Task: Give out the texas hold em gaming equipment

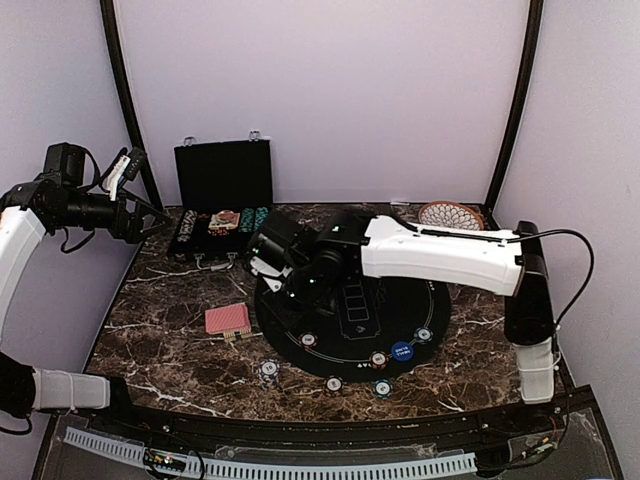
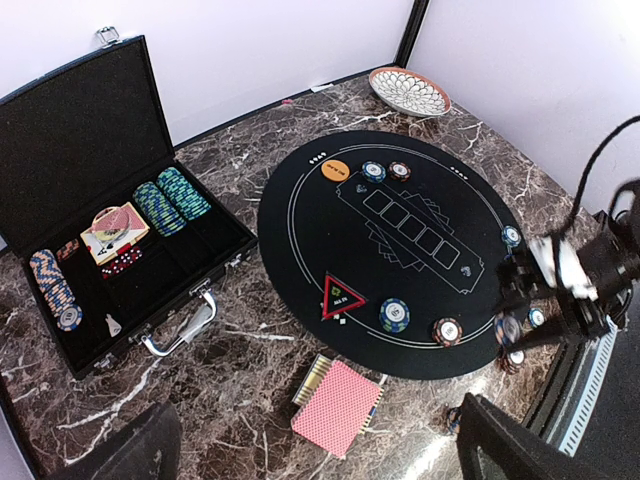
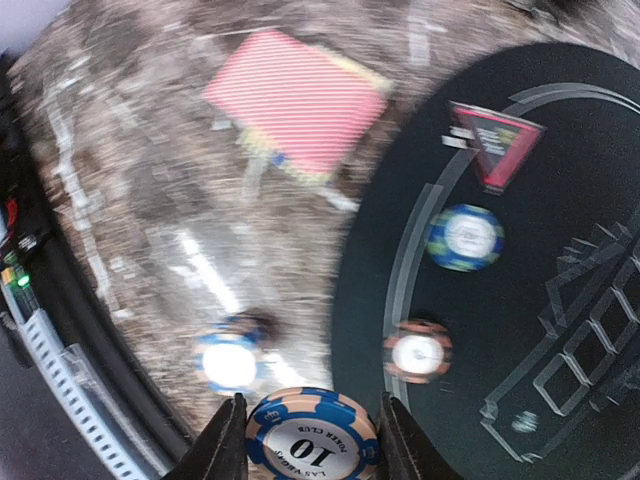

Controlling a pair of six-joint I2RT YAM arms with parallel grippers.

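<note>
Right wrist view's pretty blurry: right tool (image 3: 312, 440) pinches a striped chip (image 3: 313, 436), cards (image 3: 295, 105) beyond; left tool (image 1: 143, 195) spread wide.

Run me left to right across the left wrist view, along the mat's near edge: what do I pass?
open black case → red triangle → blue chip → orange chip. The card deck lies directly below the triangle in the picture, so I left it out of the order.
</note>
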